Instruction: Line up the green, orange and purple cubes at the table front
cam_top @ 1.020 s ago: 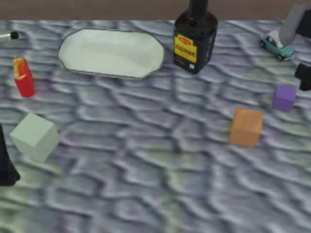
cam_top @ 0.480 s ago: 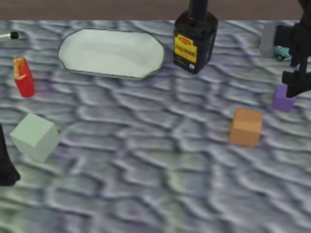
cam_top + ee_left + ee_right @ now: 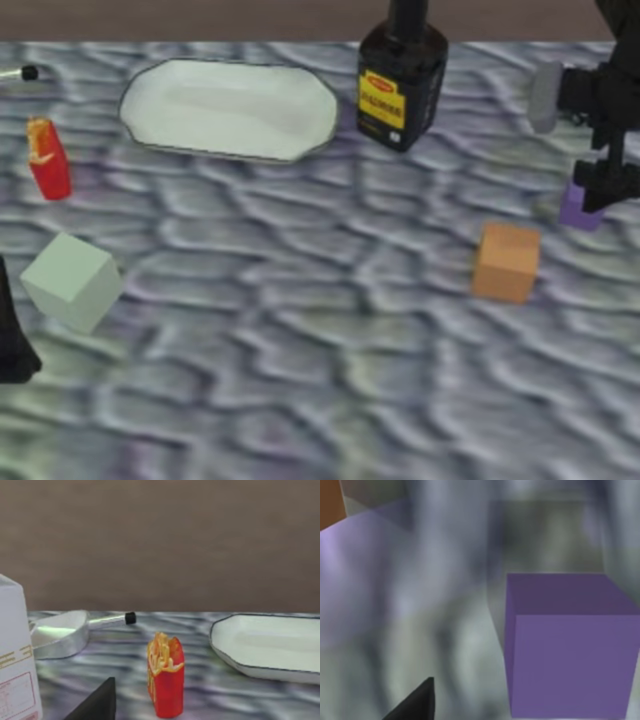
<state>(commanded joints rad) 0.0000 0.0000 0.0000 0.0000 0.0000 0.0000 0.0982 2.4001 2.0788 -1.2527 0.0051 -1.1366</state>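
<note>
Top view: right gripper [image 3: 604,185] over purple cube [image 3: 577,209] at table [image 3: 300,330] right, finger state unclear; orange cube [image 3: 506,262] nearby; green cube [image 3: 72,281] far left beside parked left arm.
Left wrist view: fries box [image 3: 165,674], tray [image 3: 270,647].
Right wrist view: purple cube [image 3: 570,645] close, one fingertip [image 3: 417,702] beside it.
</note>
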